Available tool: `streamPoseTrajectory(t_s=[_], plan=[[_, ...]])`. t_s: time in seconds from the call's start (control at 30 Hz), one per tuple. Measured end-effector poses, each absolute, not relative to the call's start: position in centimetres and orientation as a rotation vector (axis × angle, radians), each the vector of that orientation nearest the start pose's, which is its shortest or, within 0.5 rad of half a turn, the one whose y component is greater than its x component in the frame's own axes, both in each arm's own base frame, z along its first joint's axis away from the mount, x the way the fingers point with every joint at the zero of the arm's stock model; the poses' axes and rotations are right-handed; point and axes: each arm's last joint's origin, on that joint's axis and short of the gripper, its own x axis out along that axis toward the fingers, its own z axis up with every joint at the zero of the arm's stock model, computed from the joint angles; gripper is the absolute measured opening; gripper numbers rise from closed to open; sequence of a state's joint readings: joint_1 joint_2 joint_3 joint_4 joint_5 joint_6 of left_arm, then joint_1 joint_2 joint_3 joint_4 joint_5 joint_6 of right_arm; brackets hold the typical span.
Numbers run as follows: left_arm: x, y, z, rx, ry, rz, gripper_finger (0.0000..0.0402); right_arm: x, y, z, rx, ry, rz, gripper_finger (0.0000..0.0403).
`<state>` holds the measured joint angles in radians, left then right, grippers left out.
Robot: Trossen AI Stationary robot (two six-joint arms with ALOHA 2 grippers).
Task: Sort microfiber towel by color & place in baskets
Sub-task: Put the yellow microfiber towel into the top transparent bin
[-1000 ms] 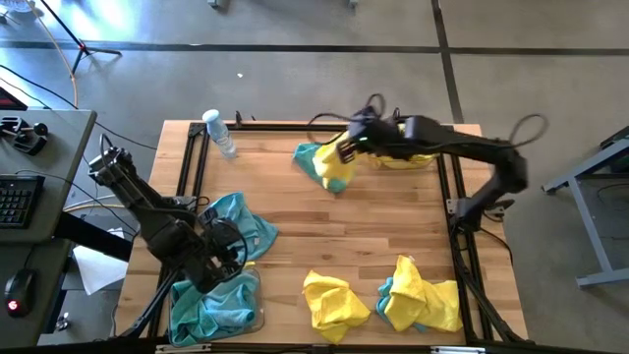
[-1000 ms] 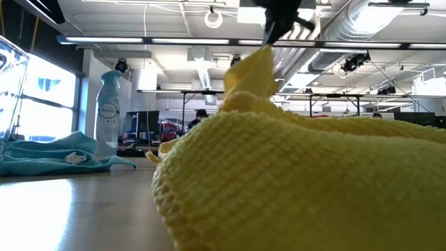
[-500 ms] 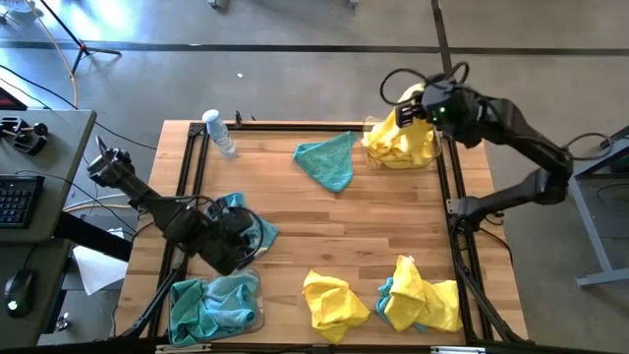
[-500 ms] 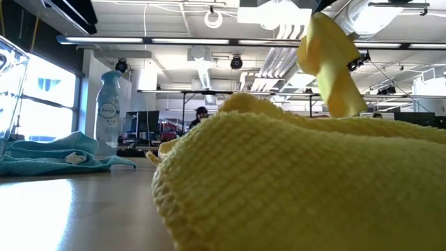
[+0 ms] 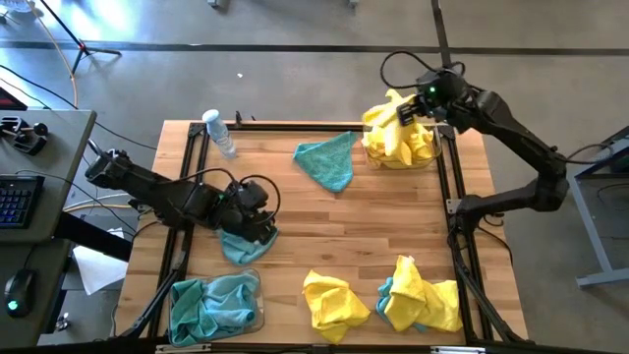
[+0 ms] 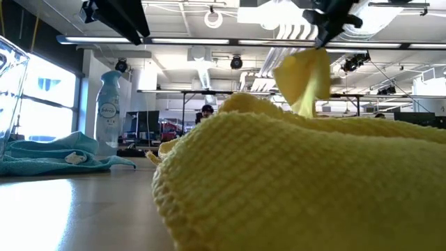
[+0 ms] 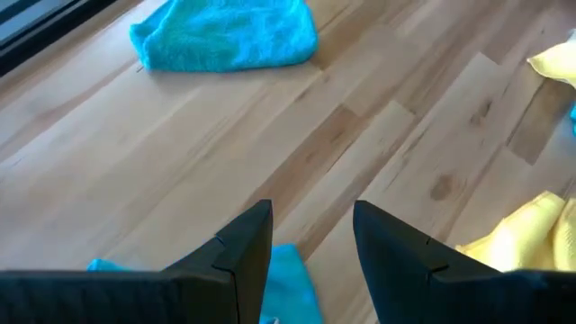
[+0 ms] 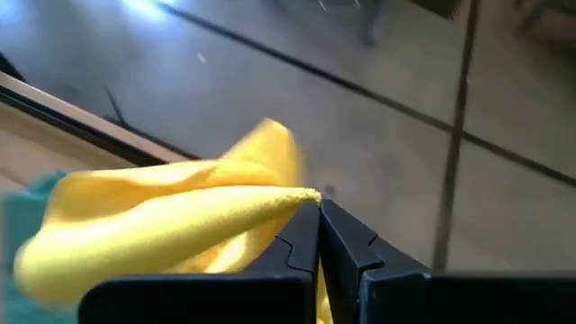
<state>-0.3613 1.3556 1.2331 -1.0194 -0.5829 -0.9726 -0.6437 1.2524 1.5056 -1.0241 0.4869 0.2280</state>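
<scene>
My right gripper [image 5: 418, 106] is shut on a yellow towel [image 5: 388, 113], which hangs over the far-right basket [image 5: 433, 160] of yellow towels. In the low view that towel [image 6: 303, 80] dangles in the air. My left gripper [image 5: 263, 218] stands open, its fingers [image 7: 243, 247] bare, above the wood beside a teal towel [image 5: 241, 244] lying on the table. Another teal towel [image 5: 329, 162] lies at the far middle. The near-left basket [image 5: 261, 317] holds teal towels. My right gripper pinches a bunched fold of the yellow towel [image 8: 288, 200] between its two shut fingers. The fingers slant downward from the table's right side. The towel hangs slack below them, lifted clear above the basket's yellow pile.
A yellow towel [image 5: 334, 300] and a yellow-and-teal heap [image 5: 423, 295] lie near the front edge. A light-blue spray bottle [image 5: 218, 131] stands at the far left. A black frame rail [image 5: 192, 162] runs along the table's sides. Bare wood lies in the middle.
My right gripper has carried the yellow towel from the far-middle teal towel toward the table's far right, lifting it over the yellow basket. My left gripper has swung from above the near-left basket toward the table's middle and far side, staying open.
</scene>
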Motion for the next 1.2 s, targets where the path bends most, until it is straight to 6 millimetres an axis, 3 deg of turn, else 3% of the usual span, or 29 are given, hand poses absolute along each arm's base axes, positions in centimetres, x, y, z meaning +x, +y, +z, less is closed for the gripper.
streamPoseTrajectory(t_s=[0.17, 0.27, 0.33, 0.43, 0.6, 0.83, 1.2], plan=[[24.4, -6.7, 30.7, -0.387, 0.809, 0.656, 0.0147, 15.5, -15.8, 38.8, 0.289, 0.841, -1.181, 0.0], [24.8, -6.4, 30.8, -0.409, 0.788, 0.663, 0.0147, 16.1, -16.8, 37.6, 0.267, 0.798, -1.142, 0.0], [25.0, -6.1, 30.9, -0.424, 0.773, 0.669, 0.0147, 17.0, -17.2, 36.4, 0.315, 0.748, -1.019, 0.0], [25.2, -5.7, 31.0, -0.44, 0.76, 0.682, 0.0147, 17.6, -17.4, 34.0, 0.412, 0.736, -0.894, 0.0], [25.5, -5.2, 31.1, -0.462, 0.736, 0.695, 0.0147, 16.9, -18.9, 29.0, 0.513, 0.867, -0.948, 0.0], [25.8, -4.2, 31.2, -0.481, 0.715, 0.723, 0.0147, 18.9, -21.6, 24.5, 0.562, 0.89, -0.915, 0.0], [26.0, -3.1, 31.1, -0.523, 0.723, 0.744, 0.0147, 21.4, -24.3, 18.1, 0.61, 1.078, -0.877, 0.001]])
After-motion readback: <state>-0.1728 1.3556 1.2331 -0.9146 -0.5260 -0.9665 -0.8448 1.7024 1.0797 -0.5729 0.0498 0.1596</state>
